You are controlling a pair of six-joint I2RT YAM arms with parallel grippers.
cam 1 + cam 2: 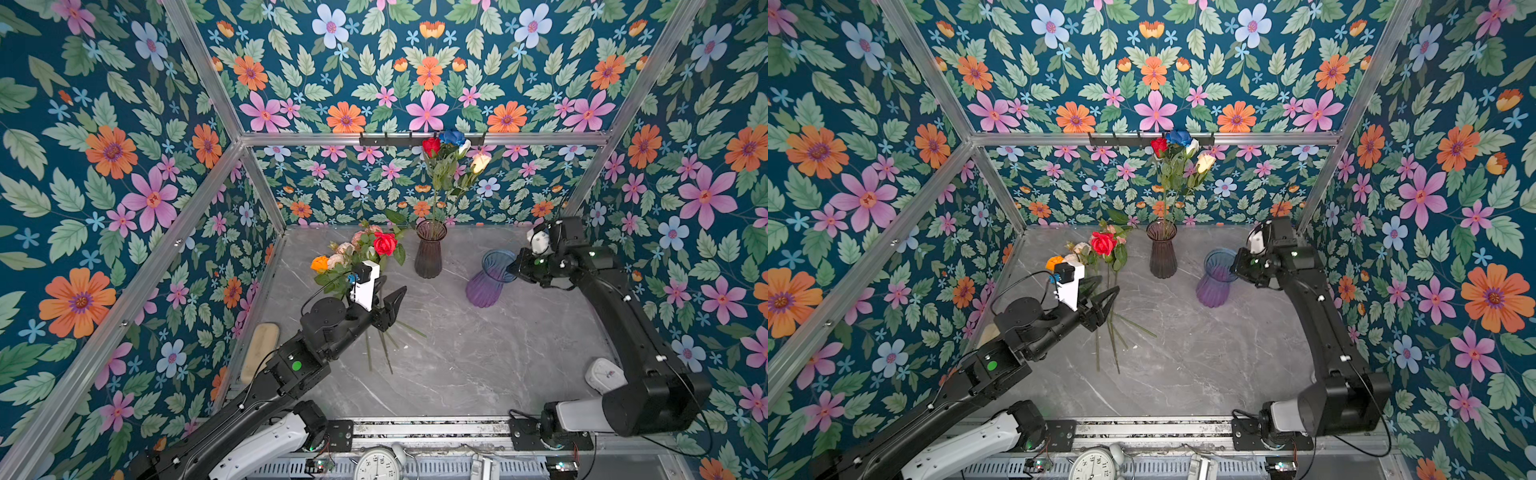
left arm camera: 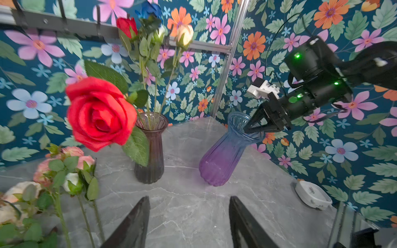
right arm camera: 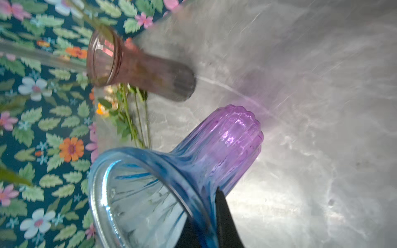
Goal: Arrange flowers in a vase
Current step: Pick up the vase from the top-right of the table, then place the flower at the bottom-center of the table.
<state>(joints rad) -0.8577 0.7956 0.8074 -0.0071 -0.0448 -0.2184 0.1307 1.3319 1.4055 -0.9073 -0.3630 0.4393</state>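
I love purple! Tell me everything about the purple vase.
The purple vase is ribbed, see-through and glass-looking: blue at the flared mouth, fading to purple at the body. It is empty and tilted, its base in the air above the grey table, apart from the dark vase. The right gripper is shut on its rim, one finger inside, one outside.

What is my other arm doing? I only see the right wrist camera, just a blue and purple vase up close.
Observer: The left gripper hangs open and empty above the loose flowers' stems on the table.
Operator: Any flowers put away yet?
Observer: The dark vase holds four roses: red, blue, white, cream.
Operator: Is mine standing straight?
Observer: No, the blue and purple vase leans toward the right gripper, shut on its rim.
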